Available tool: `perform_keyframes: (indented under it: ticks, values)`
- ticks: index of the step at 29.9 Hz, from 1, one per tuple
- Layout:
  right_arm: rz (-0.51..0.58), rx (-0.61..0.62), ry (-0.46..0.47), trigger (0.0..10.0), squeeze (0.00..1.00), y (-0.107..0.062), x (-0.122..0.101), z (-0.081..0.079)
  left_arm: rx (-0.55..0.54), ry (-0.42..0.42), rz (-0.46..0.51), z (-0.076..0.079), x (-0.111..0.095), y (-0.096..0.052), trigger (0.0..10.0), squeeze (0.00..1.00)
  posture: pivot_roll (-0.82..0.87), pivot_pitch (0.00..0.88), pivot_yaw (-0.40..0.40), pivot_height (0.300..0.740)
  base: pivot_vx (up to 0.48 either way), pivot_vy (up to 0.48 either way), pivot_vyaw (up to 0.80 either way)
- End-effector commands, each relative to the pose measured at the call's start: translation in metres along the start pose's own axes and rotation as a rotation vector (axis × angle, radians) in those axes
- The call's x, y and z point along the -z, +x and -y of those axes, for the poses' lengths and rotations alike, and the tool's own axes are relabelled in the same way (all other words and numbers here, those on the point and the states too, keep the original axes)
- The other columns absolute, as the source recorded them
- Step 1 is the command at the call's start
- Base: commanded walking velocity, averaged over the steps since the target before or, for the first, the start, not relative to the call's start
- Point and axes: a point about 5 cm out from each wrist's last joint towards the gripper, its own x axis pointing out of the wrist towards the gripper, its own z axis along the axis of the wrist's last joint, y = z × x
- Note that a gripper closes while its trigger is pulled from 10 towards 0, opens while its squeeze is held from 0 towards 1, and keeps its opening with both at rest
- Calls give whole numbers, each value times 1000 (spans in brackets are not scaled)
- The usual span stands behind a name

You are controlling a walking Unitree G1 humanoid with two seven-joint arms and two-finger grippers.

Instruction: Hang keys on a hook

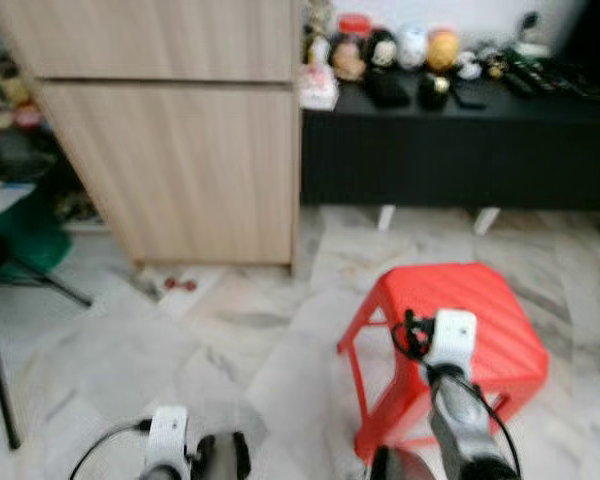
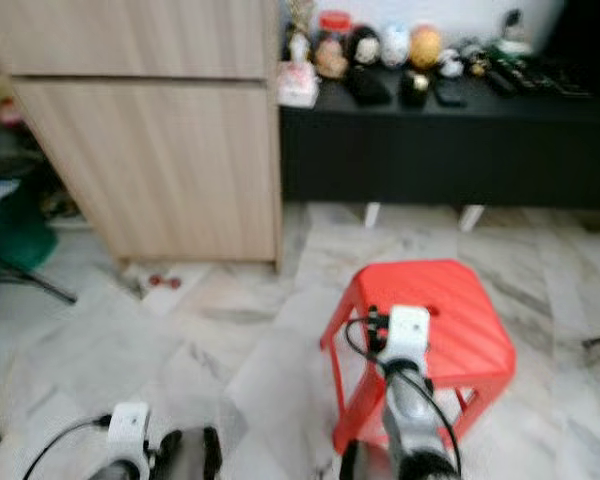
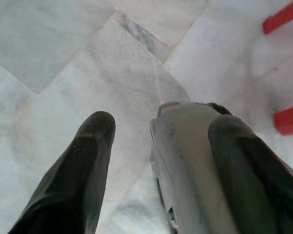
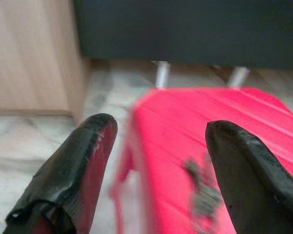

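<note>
A small dark bunch, blurred, probably the keys (image 4: 201, 194), lies on the ribbed top of a red plastic stool (image 1: 480, 310). My right gripper (image 4: 158, 129) hovers open just above the stool's near side, and the bunch sits between its two black fingers (image 4: 88, 156) and a little ahead of them. Its wrist (image 1: 450, 338) reaches over the stool's front edge. My left gripper (image 3: 164, 122) hangs low over the marble floor with its fingers apart. A grey rounded part (image 3: 185, 161) shows beside one of them, and I cannot tell what it is.
A light wooden cabinet (image 1: 180, 150) stands at the back left. Beside it, a low black sideboard (image 1: 450, 150) carries several figurines and small items (image 1: 400, 50). A black stand leg (image 1: 0, 390) and green clutter (image 1: 20, 235) sit at the left. The marble floor (image 1: 230, 330) is open between them.
</note>
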Motion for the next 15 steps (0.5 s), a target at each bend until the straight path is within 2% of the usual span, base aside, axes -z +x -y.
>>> perform_keyframes:
  ticks: [1,5,15]
  values:
    - [-15,10,-1,10000,0,-1,3,6,36,-7,-120,13,29,-8,10000,0,85,57,-111,597,0,0,800]
    - [-13,-20,-1,10000,0,-1,3,4,35,-9,-117,13,29,-7,10000,0,84,58,-112,597,0,0,516]
    - [-42,57,22,10000,0,0,5,13,32,-7,-120,13,29,-7,10000,0,83,61,-113,597,0,0,0]
